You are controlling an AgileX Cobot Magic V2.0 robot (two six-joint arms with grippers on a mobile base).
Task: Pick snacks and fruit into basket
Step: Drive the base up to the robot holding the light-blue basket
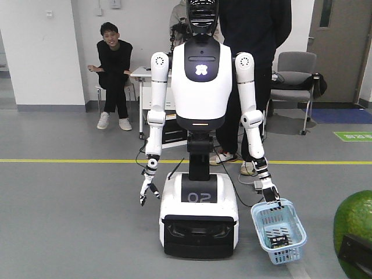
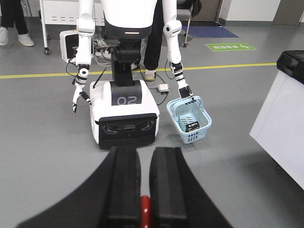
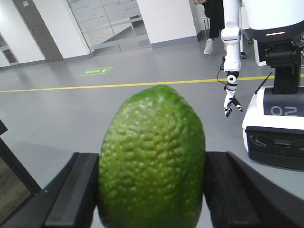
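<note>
**Fruit in hand, basket off to the right**

Your right end effector (image 3: 152, 190) is clamped on the fruit (image 3: 152, 159), one finger on each flank, the fruit's long axis upright. The basket (image 2: 205, 111) hangs low from the white robot's (image 2: 124, 102) hand with a black packet (image 2: 192, 127) inside. It lies beyond the right edge of the right wrist view, so I judge you must swing right. Your left end effector (image 2: 145, 161) faces the basket more squarely, its fingers nearly together. A red sliver shows low in the gap, and I cannot tell what it is.
</note>
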